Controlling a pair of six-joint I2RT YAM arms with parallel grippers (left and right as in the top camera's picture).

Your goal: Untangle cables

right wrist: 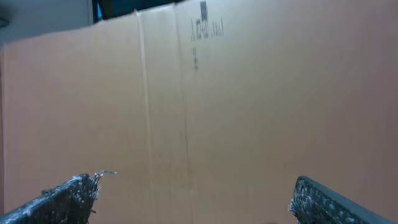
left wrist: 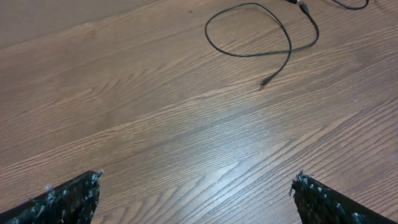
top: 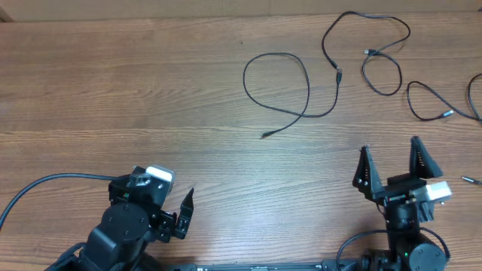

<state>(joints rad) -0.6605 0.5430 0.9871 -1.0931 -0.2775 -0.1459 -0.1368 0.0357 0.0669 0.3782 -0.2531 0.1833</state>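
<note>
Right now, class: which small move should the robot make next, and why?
Probably extend the right gripper toward the spot where the looped cable seems to meet the upper cable; that gripper is open, empty and nearer than the left gripper.

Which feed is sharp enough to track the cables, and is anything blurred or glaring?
Overhead: evenly lit, cables crisp, no glare. Left wrist: looped cable sharp. Right wrist: soft focus, only a tan cardboard panel, no cables.
</note>
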